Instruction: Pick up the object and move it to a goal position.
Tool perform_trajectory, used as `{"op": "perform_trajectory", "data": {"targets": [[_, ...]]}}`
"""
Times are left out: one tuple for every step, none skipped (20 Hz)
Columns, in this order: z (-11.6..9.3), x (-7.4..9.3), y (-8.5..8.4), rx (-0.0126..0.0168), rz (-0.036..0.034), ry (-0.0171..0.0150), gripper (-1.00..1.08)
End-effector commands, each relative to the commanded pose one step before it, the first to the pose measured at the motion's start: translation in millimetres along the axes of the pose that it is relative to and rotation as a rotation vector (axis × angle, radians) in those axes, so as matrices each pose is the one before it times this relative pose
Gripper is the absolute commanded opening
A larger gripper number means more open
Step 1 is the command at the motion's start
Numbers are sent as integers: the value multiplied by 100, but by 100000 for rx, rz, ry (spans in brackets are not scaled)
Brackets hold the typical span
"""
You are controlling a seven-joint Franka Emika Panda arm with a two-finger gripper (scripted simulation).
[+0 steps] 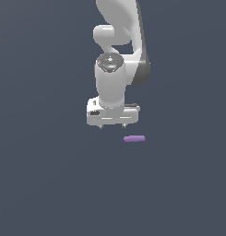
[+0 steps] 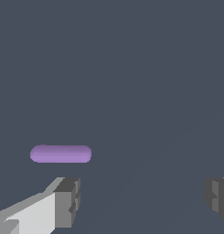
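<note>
While the gripper (image 1: 112, 125) hangs spread wide, the purple rod (image 1: 134, 138) lies just beside, ungrasped.

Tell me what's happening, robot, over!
Gripper open, empty. Purple rod lying flat on the floor, not between the fingers, off toward the exterior view's right. Nothing in the way. Over.

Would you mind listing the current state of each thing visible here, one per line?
purple rod: lying flat on the dark surface, free, not between the fingers, off toward the exterior view's right of the gripper.
gripper: open, empty, pointing down, touching nothing.
fingers: spread wide apart, nothing between them.
</note>
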State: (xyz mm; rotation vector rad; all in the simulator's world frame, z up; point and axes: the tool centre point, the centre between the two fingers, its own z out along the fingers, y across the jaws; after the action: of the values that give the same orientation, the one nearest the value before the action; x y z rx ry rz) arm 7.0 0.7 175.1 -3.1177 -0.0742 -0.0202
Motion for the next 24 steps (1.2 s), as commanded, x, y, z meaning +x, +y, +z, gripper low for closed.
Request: {"op": "perform_trajectory", "data": {"targets": [[-18, 3, -57, 29, 104, 7, 100], [-14, 0, 7, 11, 169, 7, 100], [-2, 2, -10, 0, 0, 0, 100], [11, 0, 12, -5, -119, -5, 100], [27, 0, -15, -22, -319, -13, 100], [42, -2, -28, -36, -496, -21, 100], [57, -3, -41, -49, -671, -28, 100], [72, -4, -54, -62, -845, -36, 100], [86, -5, -67, -75, -1018, -43, 100], [100, -5, -79, -86, -1184, -51, 100], [112, -5, -89, -94, -1329, -57, 100], [123, -4, -98, -101, -1458, -63, 100], [135, -3, -108, -108, -1612, -69, 100], [146, -2, -116, -114, -1746, -75, 100], [156, 0, -125, -118, -1869, -81, 100], [169, 2, -138, -124, -2040, -88, 100], [183, 5, -151, -130, -2214, -95, 100], [195, 9, -163, -133, -2370, -102, 100], [206, 13, -174, -135, -2521, -108, 100], [219, 18, -187, -137, -2689, -114, 100], [232, 24, -200, -137, -2860, -120, 100], [244, 31, -214, -137, -3037, -125, 100], [257, 39, -227, -135, -3212, -130, 100], [269, 48, -240, -131, -3385, -133, 100]]}}
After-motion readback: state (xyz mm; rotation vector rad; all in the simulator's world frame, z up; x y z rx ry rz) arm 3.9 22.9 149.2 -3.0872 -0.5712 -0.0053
